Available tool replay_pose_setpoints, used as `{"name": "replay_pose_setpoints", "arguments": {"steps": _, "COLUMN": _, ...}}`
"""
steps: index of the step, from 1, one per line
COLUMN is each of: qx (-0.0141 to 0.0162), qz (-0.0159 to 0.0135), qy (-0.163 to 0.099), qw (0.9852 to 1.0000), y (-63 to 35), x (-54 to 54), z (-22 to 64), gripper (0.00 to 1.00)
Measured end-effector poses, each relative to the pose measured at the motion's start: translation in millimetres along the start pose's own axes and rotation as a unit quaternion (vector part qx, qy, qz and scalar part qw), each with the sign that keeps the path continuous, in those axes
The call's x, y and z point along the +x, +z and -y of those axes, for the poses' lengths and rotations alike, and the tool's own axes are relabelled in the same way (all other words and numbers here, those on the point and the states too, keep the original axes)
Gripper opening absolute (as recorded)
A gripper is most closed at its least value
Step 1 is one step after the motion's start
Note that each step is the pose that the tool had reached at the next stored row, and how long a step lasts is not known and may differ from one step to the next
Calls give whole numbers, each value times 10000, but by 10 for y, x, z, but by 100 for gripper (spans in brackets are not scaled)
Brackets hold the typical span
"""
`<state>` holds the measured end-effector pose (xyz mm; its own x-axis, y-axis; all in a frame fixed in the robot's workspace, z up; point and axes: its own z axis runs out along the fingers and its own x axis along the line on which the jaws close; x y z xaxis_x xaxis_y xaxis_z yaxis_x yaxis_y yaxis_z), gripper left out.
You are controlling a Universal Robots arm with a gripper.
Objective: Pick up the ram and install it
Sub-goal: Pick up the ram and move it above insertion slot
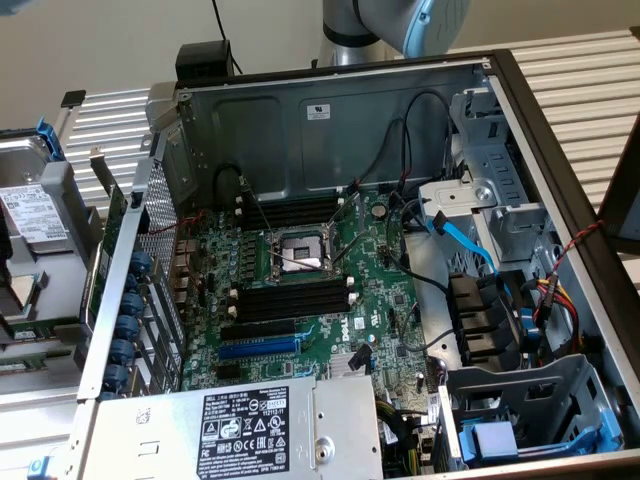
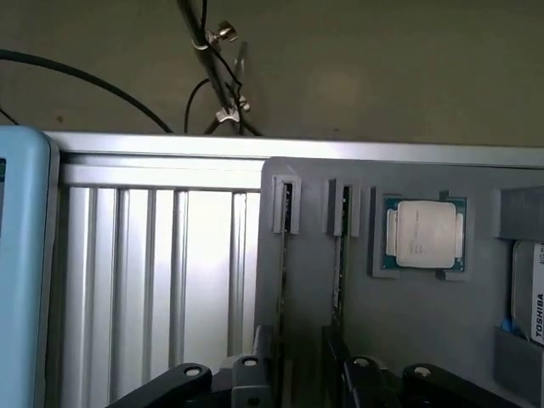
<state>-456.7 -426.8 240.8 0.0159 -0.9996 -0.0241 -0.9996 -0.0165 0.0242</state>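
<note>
Two rams stand on edge in the slots of a grey holder tray (image 2: 425, 323), each showing as a thin dark strip. One ram (image 2: 284, 255) lies farther from the processor chip (image 2: 422, 234), the other ram (image 2: 341, 255) nearer to it. My gripper (image 2: 302, 378) hangs over the near end of the tray with its jaws apart, open, and the farther ram's line runs in between them. Nothing is held. In the exterior view the open computer case shows empty black memory slots (image 1: 292, 300) on the green motherboard (image 1: 385, 300).
A hard drive (image 2: 531, 293) sits in the tray beside the processor chip. Ribbed metal table (image 2: 153, 280) borders the tray. Inside the case are a blue expansion slot (image 1: 258, 348), the CPU socket (image 1: 300, 252), cables, drive cages and a power supply (image 1: 240, 430). The arm (image 1: 400, 20) is behind the case.
</note>
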Motion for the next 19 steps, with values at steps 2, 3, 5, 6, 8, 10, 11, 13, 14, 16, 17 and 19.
{"name": "replay_pose_setpoints", "arguments": {"steps": 2, "qx": 1, "qz": 0, "qy": 0, "qw": 10000, "y": 15, "x": 8, "z": 10, "gripper": 36}}
{"name": "replay_pose_setpoints", "arguments": {"steps": 3, "qx": 2, "qz": -1, "qy": 0, "qw": 10000, "y": 18, "x": 9, "z": 10, "gripper": 36}}
{"name": "replay_pose_setpoints", "arguments": {"steps": 5, "qx": 2, "qz": -3, "qy": 1, "qw": 10000, "y": 18, "x": 9, "z": 10, "gripper": 36}}
{"name": "replay_pose_setpoints", "arguments": {"steps": 6, "qx": 3, "qz": -3, "qy": 0, "qw": 10000, "y": 19, "x": 9, "z": 10, "gripper": 36}}
{"name": "replay_pose_setpoints", "arguments": {"steps": 8, "qx": 8, "qz": -6, "qy": -3, "qw": 10000, "y": 29, "x": 9, "z": 12, "gripper": 36}}
{"name": "replay_pose_setpoints", "arguments": {"steps": 10, "qx": 24, "qz": -33, "qy": -6, "qw": 10000, "y": 35, "x": 10, "z": 11, "gripper": 36}}
{"name": "replay_pose_setpoints", "arguments": {"steps": 11, "qx": 34, "qz": -47, "qy": -7, "qw": 10000, "y": 40, "x": 10, "z": 12, "gripper": 36}}
{"name": "replay_pose_setpoints", "arguments": {"steps": 13, "qx": 55, "qz": -73, "qy": -11, "qw": 10000, "y": 50, "x": 10, "z": 11, "gripper": 36}}
{"name": "replay_pose_setpoints", "arguments": {"steps": 14, "qx": 66, "qz": -82, "qy": -15, "qw": 9999, "y": 57, "x": 11, "z": 12, "gripper": 36}}
{"name": "replay_pose_setpoints", "arguments": {"steps": 16, "qx": 85, "qz": -84, "qy": -20, "qw": 9999, "y": 72, "x": 14, "z": 12, "gripper": 36}}
{"name": "replay_pose_setpoints", "arguments": {"steps": 17, "qx": 94, "qz": -85, "qy": -22, "qw": 9999, "y": 77, "x": 20, "z": 12, "gripper": 36}}
{"name": "replay_pose_setpoints", "arguments": {"steps": 19, "qx": 107, "qz": -86, "qy": -22, "qw": 9999, "y": 97, "x": 26, "z": 12, "gripper": 36}}
